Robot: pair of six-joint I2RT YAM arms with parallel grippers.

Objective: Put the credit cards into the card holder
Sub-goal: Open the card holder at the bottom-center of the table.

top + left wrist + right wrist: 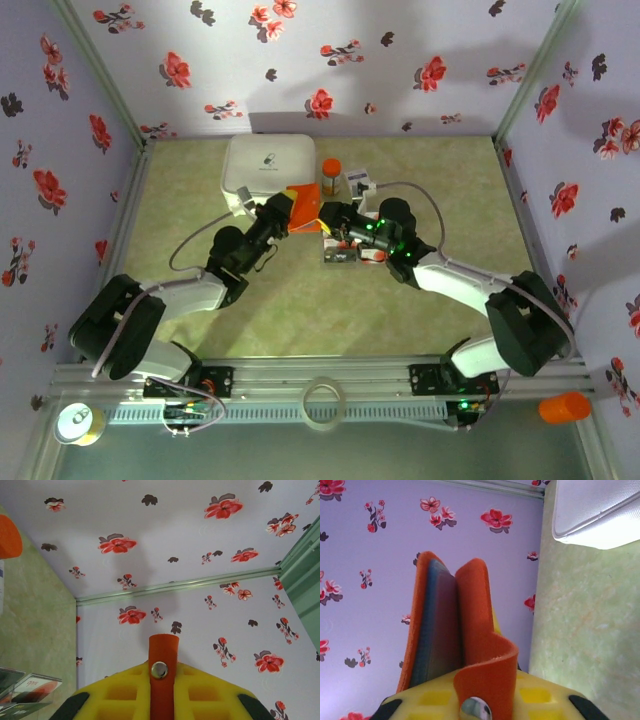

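Observation:
The orange-red card holder (pixel 306 208) is held up off the table between both grippers, just in front of the white box. My left gripper (pixel 285 210) is shut on its orange strap (pixel 163 652), whose metal snap sits between the yellow fingers (pixel 210 692). From the other side, my right gripper (pixel 329 216) is closed on the holder's (pixel 470 610) curled flap. The holder stands slightly parted, with its blue inside (pixel 432 625) showing. Several credit cards (pixel 345 252) lie on the table under the right arm. The cards (pixel 30 689) also show low in the left wrist view.
A big white rounded box (pixel 268 165) stands behind the holder, with an orange-capped bottle (pixel 331 175) and a small white box (pixel 360 185) to its right. Flowered walls close in the table on three sides. A tape roll (pixel 80 422) and an orange object (pixel 565 407) lie outside the front rail.

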